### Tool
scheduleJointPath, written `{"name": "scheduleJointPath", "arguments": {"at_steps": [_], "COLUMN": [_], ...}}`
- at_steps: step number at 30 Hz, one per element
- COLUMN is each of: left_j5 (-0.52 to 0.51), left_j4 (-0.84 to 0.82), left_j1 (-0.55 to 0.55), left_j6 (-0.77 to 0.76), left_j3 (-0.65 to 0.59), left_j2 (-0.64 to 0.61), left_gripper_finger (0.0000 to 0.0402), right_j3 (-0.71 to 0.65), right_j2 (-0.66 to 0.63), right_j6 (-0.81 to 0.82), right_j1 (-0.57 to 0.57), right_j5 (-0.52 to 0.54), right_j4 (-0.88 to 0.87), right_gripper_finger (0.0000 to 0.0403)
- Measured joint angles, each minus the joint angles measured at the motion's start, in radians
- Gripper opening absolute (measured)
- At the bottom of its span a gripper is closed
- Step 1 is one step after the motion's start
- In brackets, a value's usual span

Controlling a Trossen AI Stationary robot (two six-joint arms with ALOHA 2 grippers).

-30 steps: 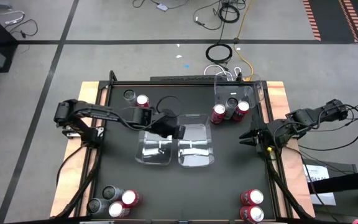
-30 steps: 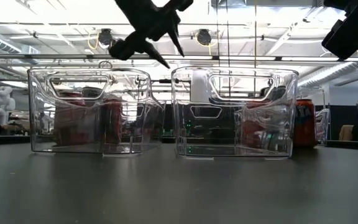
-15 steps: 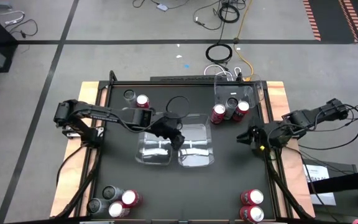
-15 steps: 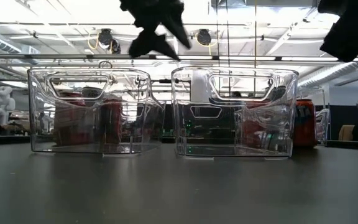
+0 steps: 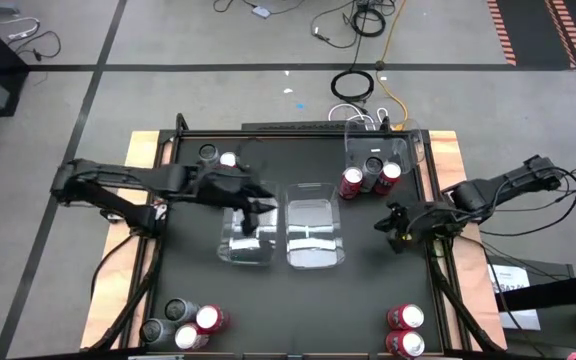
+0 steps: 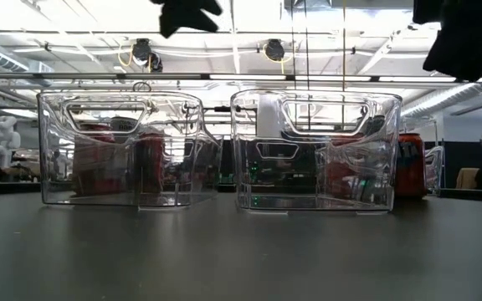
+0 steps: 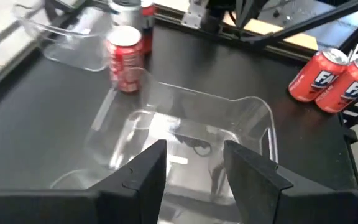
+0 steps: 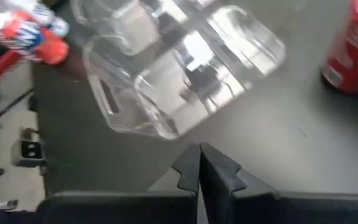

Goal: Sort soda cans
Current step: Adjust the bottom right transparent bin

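Observation:
Red and grey soda cans stand upright in groups. Two are at the far left (image 5: 220, 158), three by the far right tray (image 5: 370, 176), several at the near left corner (image 5: 183, 323) and two at the near right (image 5: 406, 330). My left gripper (image 5: 264, 208) hangs open and empty above the left middle tray (image 5: 244, 240). Its wrist view shows its fingers apart (image 7: 194, 165) over a clear tray (image 7: 229, 134), with a red can (image 7: 124, 57) beyond. My right gripper (image 5: 383, 222) is shut and empty (image 8: 199, 163), hovering right of the right middle tray (image 5: 314, 232).
A third clear tray (image 5: 380, 150) sits at the far right edge, with cans at its near side. The table has a raised black frame (image 5: 298, 130) and wooden side boards (image 5: 118, 250). Bare black table surface (image 5: 298, 310) lies between the near can groups.
My left gripper has risen and drawn back toward the table's left, from over the gap between the two middle trays to above the left one. My right gripper has moved a little toward the table's left, closer to the trays. Cans and trays have stayed put.

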Motion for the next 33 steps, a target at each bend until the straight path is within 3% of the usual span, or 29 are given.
{"name": "scheduleJointPath", "arguments": {"at_steps": [9, 12, 24, 33], "left_j5": [0.001, 0.032, 0.275, 0.356], "left_j4": [0.014, 0.051, 0.107, 0.061], "left_j1": [0.038, 0.063, 0.221, 0.236], "left_j6": [0.068, 0.111, 0.205, 0.227], "left_j3": [-0.191, -0.248, -0.402, -0.406], "left_j2": [-0.24, -0.313, -0.473, -0.477], "left_gripper_finger": [0.017, 0.017, 0.017, 0.017], "right_j3": [0.04, 0.04, 0.04, 0.04], "right_j2": [0.237, 0.326, 0.548, 0.637], "right_j6": [0.236, 0.286, 0.114, 0.122], "right_j1": [-0.015, -0.059, -0.317, -0.336], "right_j5": [-0.011, -0.065, -0.25, -0.298], "right_j4": [-0.07, -0.056, 0.263, 0.472], "right_gripper_finger": [0.0, 0.0, 0.0, 0.0]}}
